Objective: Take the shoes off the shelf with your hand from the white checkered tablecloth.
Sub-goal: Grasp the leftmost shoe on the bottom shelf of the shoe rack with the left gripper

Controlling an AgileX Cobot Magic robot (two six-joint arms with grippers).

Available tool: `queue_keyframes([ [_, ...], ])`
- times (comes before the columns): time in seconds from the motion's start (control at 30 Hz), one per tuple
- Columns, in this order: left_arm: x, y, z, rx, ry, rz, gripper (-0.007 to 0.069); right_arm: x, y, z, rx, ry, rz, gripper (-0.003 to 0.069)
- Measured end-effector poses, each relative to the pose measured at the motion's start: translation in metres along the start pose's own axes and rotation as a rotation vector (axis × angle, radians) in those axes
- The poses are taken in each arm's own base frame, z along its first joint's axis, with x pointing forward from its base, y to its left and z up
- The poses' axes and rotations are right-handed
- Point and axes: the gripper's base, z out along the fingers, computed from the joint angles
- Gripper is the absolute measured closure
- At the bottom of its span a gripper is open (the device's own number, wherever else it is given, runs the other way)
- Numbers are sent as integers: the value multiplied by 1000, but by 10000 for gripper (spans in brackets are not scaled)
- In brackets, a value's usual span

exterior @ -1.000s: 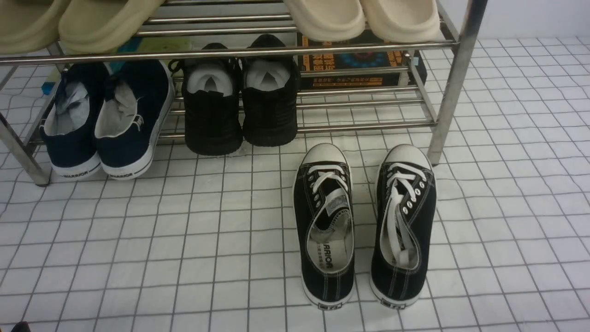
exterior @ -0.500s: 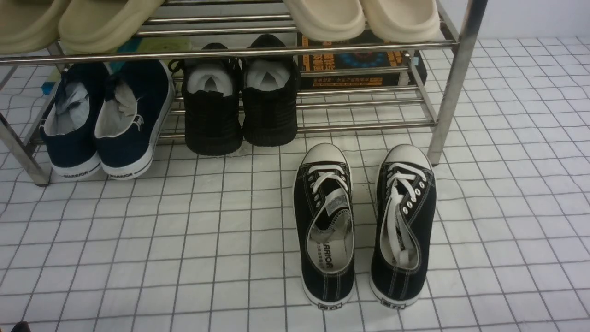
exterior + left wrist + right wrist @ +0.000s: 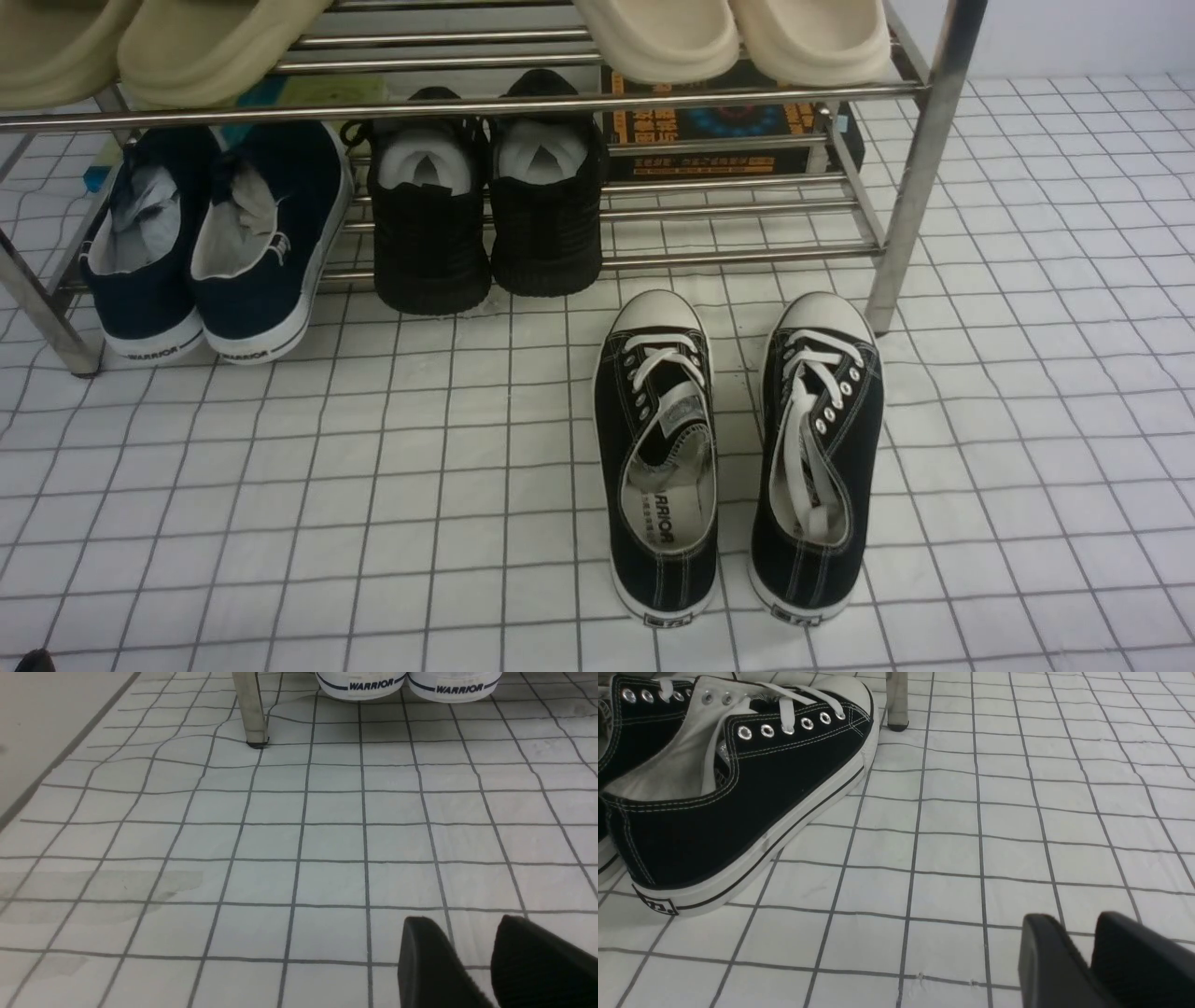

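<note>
Navy slip-on shoes (image 3: 233,280) sit frame-left, heels toward the nearer left end effector (image 3: 467,926), its jaws apart and empty; right end effector (image 3: 1078,924) barely parted.

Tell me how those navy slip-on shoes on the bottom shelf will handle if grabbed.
Probably floppy: the navy slip-on shoes have soft-looking canvas uppers. Likely light, given the thin soles. Their heels overhang the shelf bars, so a pull may tip them out.

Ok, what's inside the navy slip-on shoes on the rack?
Crumpled pale grey stuffing shows in the openings of both navy slip-on shoes. Anything deeper toward the toes is covered by their uppers.
</note>
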Motion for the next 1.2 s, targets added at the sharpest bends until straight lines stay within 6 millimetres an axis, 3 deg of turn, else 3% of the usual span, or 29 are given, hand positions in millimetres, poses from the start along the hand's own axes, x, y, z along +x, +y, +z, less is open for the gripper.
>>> queue_keyframes([
  [0.13,-5,-9,0,118,-25,-602,384,0,0,0,0,0,0,480],
  [0.17,-8,-12,-1,165,-27,-850,384,0,0,0,0,0,0,478],
  [0.23,-10,-14,-2,208,-20,-1085,384,0,0,0,0,0,0,475],
  [0.27,-11,-15,-2,216,-17,-1133,384,0,0,0,0,0,0,475],
  [0.3,-12,-16,-2,242,-7,-1286,384,0,0,0,0,0,0,472],
  [0.43,-14,-16,-2,260,-19,-1373,384,0,0,0,0,0,0,466],
  [0.67,-26,-15,-6,298,-76,-1386,414,0,0,0,0,0,0,454],
  [0.8,-84,-14,-37,380,-235,-1133,516,0,0,0,0,0,0,447],
  [0.87,-100,-16,-45,376,-226,-1039,554,0,0,0,0,0,0,446],
  [0.9,-117,-19,-43,330,-117,-903,596,0,0,0,0,0,0,445],
  [0.97,-130,-24,-32,261,92,-727,620,0,0,0,0,0,0,443],
  [1.13,-129,-22,25,58,767,-326,623,0,0,0,0,0,0,439],
  [1.2,-129,-19,38,18,850,-261,623,0,0,0,0,0,0,438],
])
